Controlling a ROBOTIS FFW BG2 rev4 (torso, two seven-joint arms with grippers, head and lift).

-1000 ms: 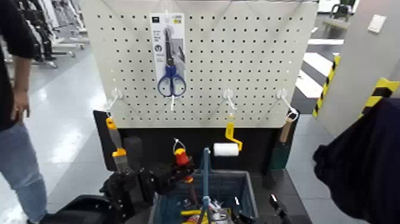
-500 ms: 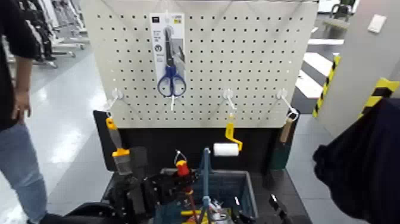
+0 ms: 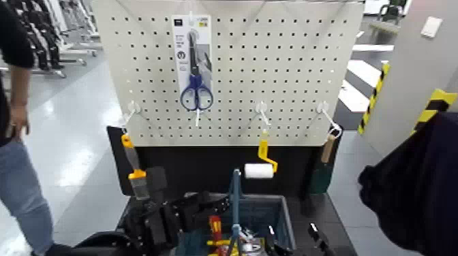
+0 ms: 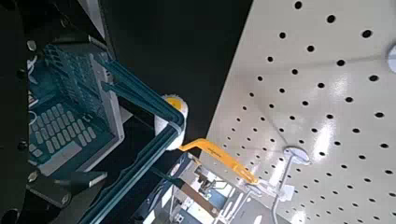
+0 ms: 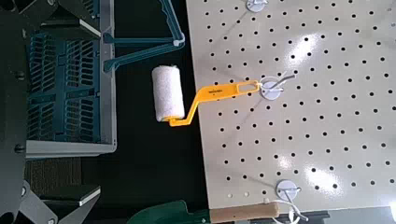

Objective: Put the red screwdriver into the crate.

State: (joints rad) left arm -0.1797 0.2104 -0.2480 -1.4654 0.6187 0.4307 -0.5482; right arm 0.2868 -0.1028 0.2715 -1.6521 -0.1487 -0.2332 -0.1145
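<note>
Nearest, bottom edge of head view: L gripper over the LH side of the crate, jaws apart, nothing btwn them. R gripper lower right, by crate's RH side, also apart & empty; looks parked.

Red screwdriver is lower centre, inside crate walls, handle roughly upright, clear of the L jaws. So the drop looks done; left to do, prob. just back the L arm out w/o snagging the handle or rim. Can't tell if it's fully settled.

Materials: crate = blue-grey plastic, rectangular, slotted sides, slim upright centre handle. Driver handle glossy red w/ yellow bands.

Farther, mid-frame: fuzzy white cylindrical roller on bent yellow plastic; flat-bristled brush at left; wood-handled tool at right. Behind, upper centre: pale pegboard, rows of small holes, w/ blue-loop scissors on a card.
</note>
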